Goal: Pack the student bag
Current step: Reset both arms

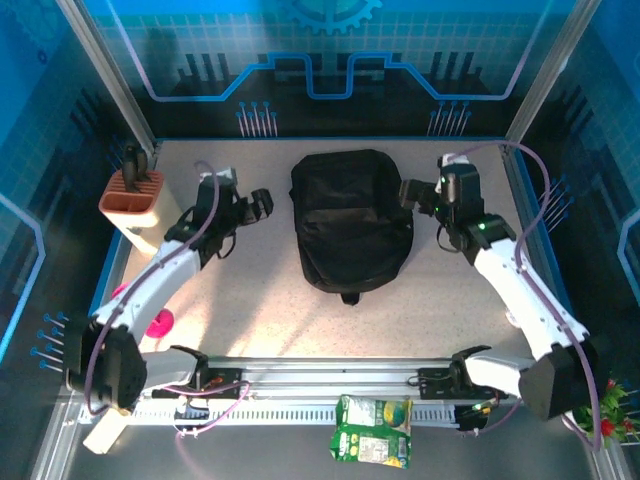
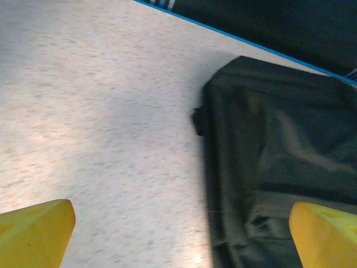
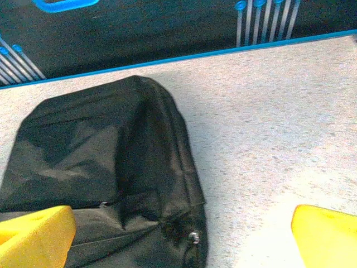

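Student bag [image 1: 352,220] lying flat (contents hidden)

terracotta holder [image 1: 131,197] far left (green packet [image 1: 373,430] by near rail)

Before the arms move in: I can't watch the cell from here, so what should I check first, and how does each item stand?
1. Left hand open and empty: ok.
2. Right hand open and empty: ok.
3. Student bag lying flat between the two hands: ok.
4. Bag's main zip open for packing: cannot tell.
5. Bag fully on the table, away from its edges: ok.
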